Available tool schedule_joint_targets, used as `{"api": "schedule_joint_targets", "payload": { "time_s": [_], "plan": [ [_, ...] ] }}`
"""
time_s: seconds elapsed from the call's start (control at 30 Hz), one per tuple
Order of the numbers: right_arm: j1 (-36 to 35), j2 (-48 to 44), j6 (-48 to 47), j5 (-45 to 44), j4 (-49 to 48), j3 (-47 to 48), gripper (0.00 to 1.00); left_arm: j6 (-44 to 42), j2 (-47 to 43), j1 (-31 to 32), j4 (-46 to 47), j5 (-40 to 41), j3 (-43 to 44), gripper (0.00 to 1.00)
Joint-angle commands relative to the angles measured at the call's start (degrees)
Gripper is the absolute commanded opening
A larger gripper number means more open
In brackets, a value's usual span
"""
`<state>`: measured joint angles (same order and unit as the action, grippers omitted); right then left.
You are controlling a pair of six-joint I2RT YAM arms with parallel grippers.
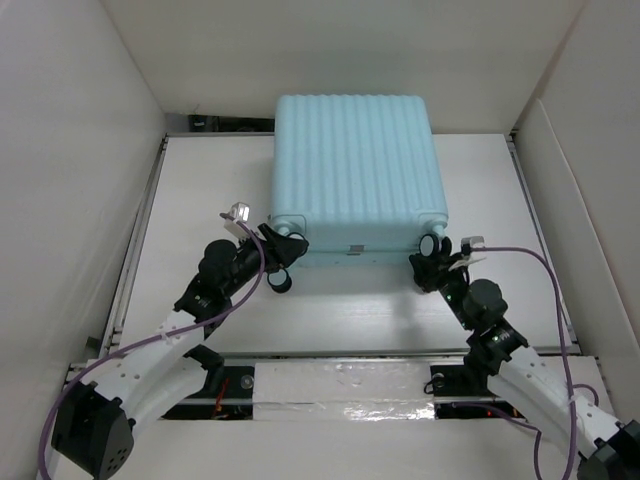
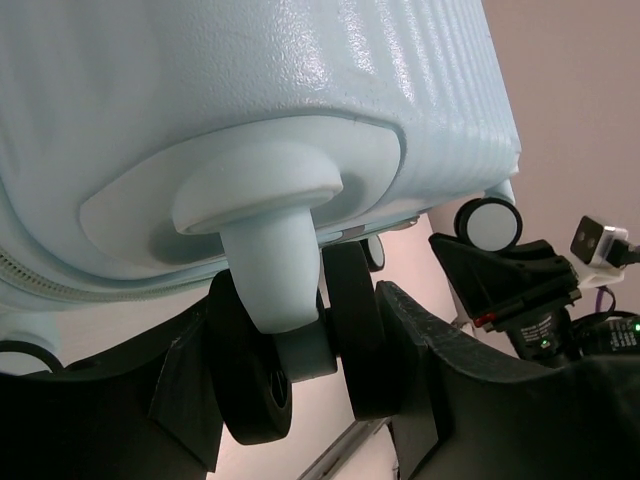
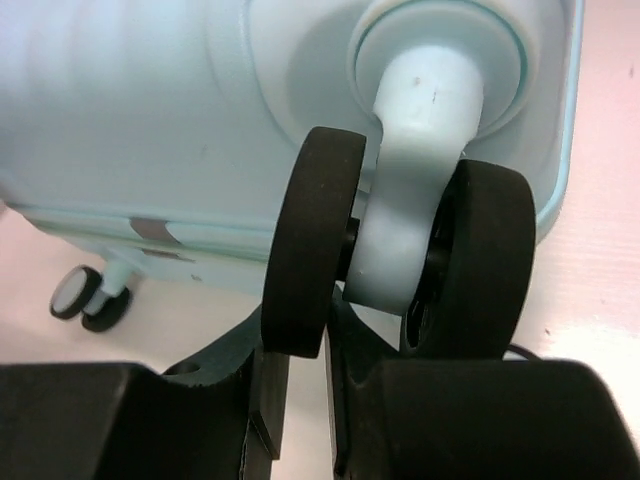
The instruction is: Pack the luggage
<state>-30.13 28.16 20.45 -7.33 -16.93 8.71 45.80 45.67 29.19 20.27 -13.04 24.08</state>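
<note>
The suitcase (image 1: 355,170) is lying flat and closed on the table (image 1: 200,200), upper centre of the top view. Its ribs and long axis are running top to bottom, and its wheel end is facing the bottom of the frame. Its far end is sitting at the table's back edge by the wall (image 1: 330,50), with bare tabletop showing left, right and below. The left gripper (image 1: 272,262) is clamping across the lower-left wheel (image 2: 350,330). The right gripper (image 1: 431,266) is at the lower-right wheel (image 3: 310,240) but not holding it, fingers nearly together.

Closed aqua luggage (image 1: 355,170) flat on white table (image 1: 200,190)
</note>
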Motion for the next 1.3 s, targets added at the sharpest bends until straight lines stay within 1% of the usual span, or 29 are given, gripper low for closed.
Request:
{"api": "schedule_joint_targets", "payload": {
  "time_s": [0.0, 0.03, 0.1, 0.13, 0.17, 0.2, 0.23, 0.3, 0.33, 0.37, 0.4, 0.47, 0.5, 0.57, 0.63, 0.67, 0.77, 0.8, 0.87, 0.9, 0.97, 1.07, 1.17, 1.2, 1.27],
  "plan": [
    [-0.8, -6.0, 3.7, -4.8, 6.2, -4.1, 0.26, -3.9, 0.0, 0.9, 21.2, -2.3, 1.6, 0.00],
    [-0.8, -6.8, 5.6, -8.7, 8.2, -3.2, 0.33, -3.6, 0.1, 0.9, 21.6, -2.0, 1.9, 0.00],
    [-0.8, -7.0, 6.8, -10.7, 8.5, -3.4, 0.38, -2.9, 0.1, 0.9, 22.5, -2.3, 1.9, 0.00],
    [-0.8, -4.8, 7.5, -10.6, 8.8, -2.7, 0.38, -2.9, -0.2, 0.9, 22.2, -2.3, 2.1, 0.00],
    [-0.3, -3.1, 7.4, -9.9, 8.9, -2.0, 0.36, -2.9, -0.5, 0.9, 21.1, -1.6, 2.3, 0.00],
    [-0.3, -1.3, 7.0, -8.8, 9.0, -1.3, 0.23, -3.3, -1.5, 0.9, 20.4, -0.8, 2.5, 0.00],
    [-0.3, 2.5, 6.0, -4.7, 9.6, -0.5, 0.19, -3.4, -1.8, 0.9, 20.1, 0.1, 2.7, 0.00],
    [-0.3, 5.7, 6.8, -2.6, 10.9, 1.3, 0.18, -3.6, -2.2, 0.9, 20.2, 1.4, 3.2, 0.00],
    [-0.3, 7.6, 8.6, -4.2, 11.9, 1.7, 0.19, -3.3, -1.9, 0.9, 20.6, 1.6, 3.3, 0.00],
    [-0.3, 8.0, 9.1, -5.5, 12.7, 2.0, 0.20, -2.8, -1.2, 0.9, 22.4, 1.4, 3.3, 0.00],
    [-0.3, 8.1, 9.9, -7.1, 13.6, 2.1, 0.30, -2.6, -0.6, 0.9, 23.3, 1.1, 3.3, 0.00],
    [-0.3, 6.7, 10.1, -9.1, 12.2, 2.0, 0.41, -2.1, 0.8, 0.9, 24.4, 0.5, 3.7, 0.00],
    [-0.3, 5.9, 10.0, -10.0, 11.7, 2.4, 0.44, -2.2, 1.0, 0.9, 24.7, 0.3, 3.8, 0.00],
    [-0.3, 3.5, 9.1, -13.2, 12.9, 3.5, 0.47, -2.4, 1.0, 0.9, 24.5, 0.1, 4.0, 0.00],
    [-0.3, 2.3, 8.6, -14.1, 13.7, 4.5, 0.50, -2.6, 0.8, 0.9, 24.1, 0.0, 3.9, 0.00],
    [-0.3, 2.2, 6.1, -15.7, 12.9, 4.4, 0.51, -2.6, 0.7, 0.9, 24.4, 0.3, 3.7, 0.00],
    [-0.3, 3.9, 2.6, -15.1, 8.2, 4.0, 0.52, -2.6, 1.2, 0.9, 24.7, -0.2, 3.3, 0.00],
    [-0.3, 5.6, 1.9, -15.3, 4.8, 3.6, 0.52, -2.3, 1.3, 0.9, 24.7, -0.3, 3.2, 0.00],
    [0.2, 7.3, -0.2, -16.0, 1.0, 2.3, 0.52, -2.1, 1.4, 0.9, 25.2, -0.8, 2.7, 0.00],
    [0.9, 8.2, -0.8, -16.2, -3.2, 1.8, 0.51, -1.9, 1.5, 0.9, 25.2, -0.8, 2.7, 0.00],
    [1.6, 10.9, -1.6, -17.1, -5.6, 1.9, 0.50, -1.8, 1.5, 0.9, 25.2, -0.9, 2.6, 0.00],
    [2.9, 14.3, -2.9, -17.6, -9.3, 2.5, 0.47, -1.9, 1.3, 0.9, 25.1, -1.1, 2.8, 0.00],
    [3.5, 16.7, -5.4, -16.6, -15.0, 1.8, 0.40, -1.9, 1.2, 0.9, 25.1, -1.0, 2.5, 0.00],
    [4.0, 17.5, -5.9, -16.3, -18.8, 1.2, 0.37, -1.9, 1.2, 0.9, 25.3, -1.0, 2.3, 0.00],
    [4.0, 18.4, -7.8, -14.6, -20.8, 1.2, 0.36, -1.7, 1.5, 0.9, 25.4, -1.2, 1.9, 0.00]
  ]
}}
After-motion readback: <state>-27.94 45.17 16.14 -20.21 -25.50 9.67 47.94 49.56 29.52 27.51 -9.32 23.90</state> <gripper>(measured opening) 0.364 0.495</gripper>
